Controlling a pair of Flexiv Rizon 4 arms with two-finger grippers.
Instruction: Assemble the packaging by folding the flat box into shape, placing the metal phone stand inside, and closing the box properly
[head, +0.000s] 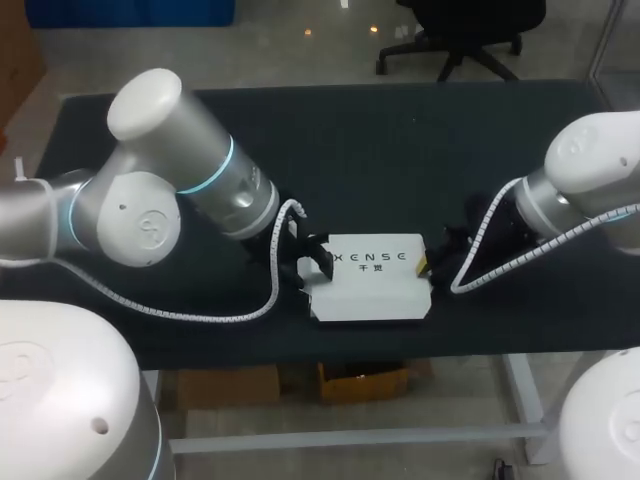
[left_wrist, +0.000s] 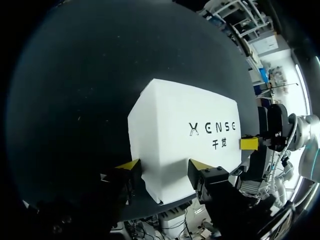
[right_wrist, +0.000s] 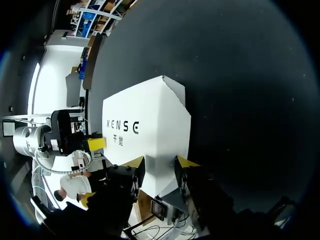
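The white box (head: 370, 285) with dark print on its top lies folded into shape near the table's front edge, its top looking closed. My left gripper (head: 315, 264) is at the box's left end. In the left wrist view its fingers (left_wrist: 164, 165) straddle that end of the box (left_wrist: 175, 130), both yellow tips against it. My right gripper (head: 427, 266) holds the right end. In the right wrist view its fingers (right_wrist: 159, 162) press both sides of the box (right_wrist: 150, 125). The metal phone stand is not visible.
The dark table mat (head: 400, 150) lies bare behind the box. The table's front edge (head: 360, 345) runs just in front of it. Both arms' white cables (head: 230, 315) hang close to the box ends.
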